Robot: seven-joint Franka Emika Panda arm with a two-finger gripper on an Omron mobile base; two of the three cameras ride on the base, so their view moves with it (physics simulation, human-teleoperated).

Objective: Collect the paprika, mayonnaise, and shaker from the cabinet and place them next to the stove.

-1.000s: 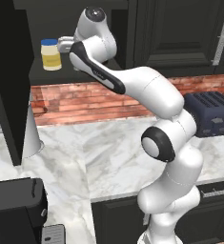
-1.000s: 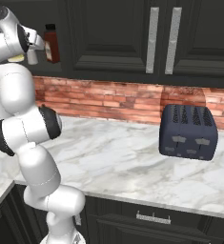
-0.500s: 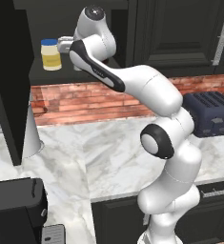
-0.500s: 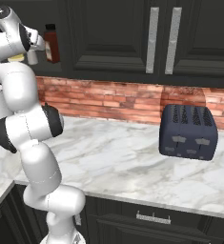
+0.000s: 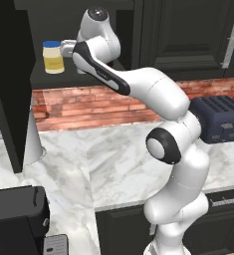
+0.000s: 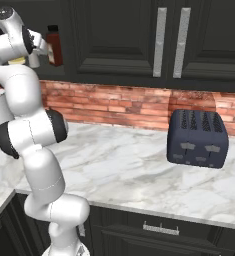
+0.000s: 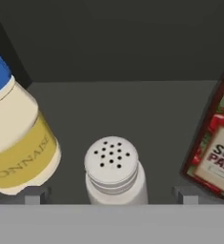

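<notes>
The gripper (image 7: 108, 195) has its jaws spread wide and grasps nothing; its two light grey fingertips (image 7: 33, 194) stand well apart at the bottom of the hand view, one on each side of the shaker.

The cabinet (image 6: 119, 35) is the largest thing here, a dark wall unit with tall panel doors and silver bar handles, and at its left end an open shelf recess into which the white arm reaches. Below it runs a red brick backsplash (image 6: 129, 102) and a white marbled counter (image 6: 124, 170). A dark blue toaster (image 6: 197, 138) stands on the counter to the right, near the brick. A large white cone-shaped object (image 5: 34, 142) stands on the counter at the left, beside the dark cabinet side.

All three task items stand on the shelf inside the recess. The paprika (image 7: 213, 152), a dark red bottle with a red and white label, is at the right edge of the hand view, apart from the shaker. The mayonnaise (image 7: 15, 138), a pale yellow jar with a blue lid, stands at the left. The shaker (image 7: 114, 174), small and pale with a perforated rounded top, sits between them, just ahead of the open jaws and not touched by either finger.
</notes>
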